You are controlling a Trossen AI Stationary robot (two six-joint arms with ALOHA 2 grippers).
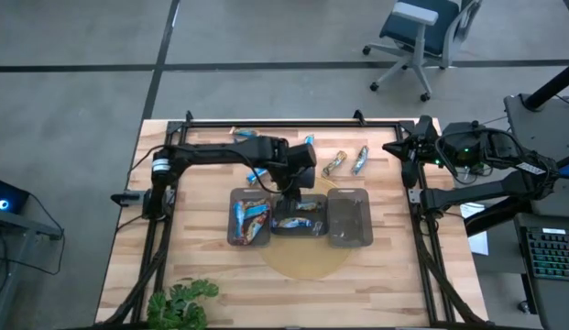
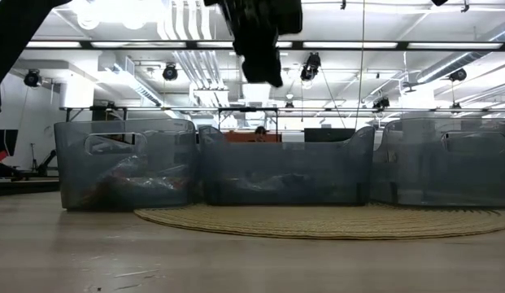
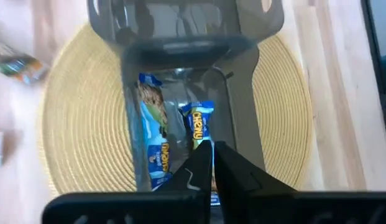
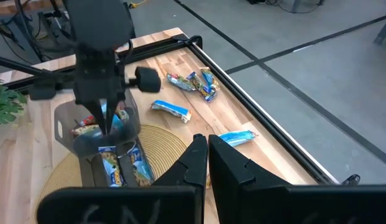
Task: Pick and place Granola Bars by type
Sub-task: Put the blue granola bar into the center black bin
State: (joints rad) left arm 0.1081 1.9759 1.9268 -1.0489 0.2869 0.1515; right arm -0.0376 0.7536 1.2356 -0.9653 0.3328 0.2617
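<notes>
My left gripper (image 1: 291, 186) hangs shut above the middle tray (image 1: 298, 233), its fingers pointing down; it also shows in the low view (image 2: 264, 75) and in its own wrist view (image 3: 213, 155). Two blue granola bars (image 3: 197, 124) (image 3: 154, 134) lie flat on that tray's floor below it. The left tray (image 1: 233, 218) holds several mixed orange-and-blue bars (image 1: 250, 217). Loose bars lie on the table behind the trays, some of them clustered at the back left. My right gripper (image 4: 207, 149) waits shut at the table's right edge (image 1: 400, 149).
The three dark translucent trays stand side by side on a round woven mat (image 1: 302, 261); the right tray (image 1: 349, 220) shows no bars. A black frame rail (image 1: 293, 122) borders the table. A plant (image 1: 179, 302) sits at the near left corner. An office chair (image 1: 421, 37) stands beyond the table.
</notes>
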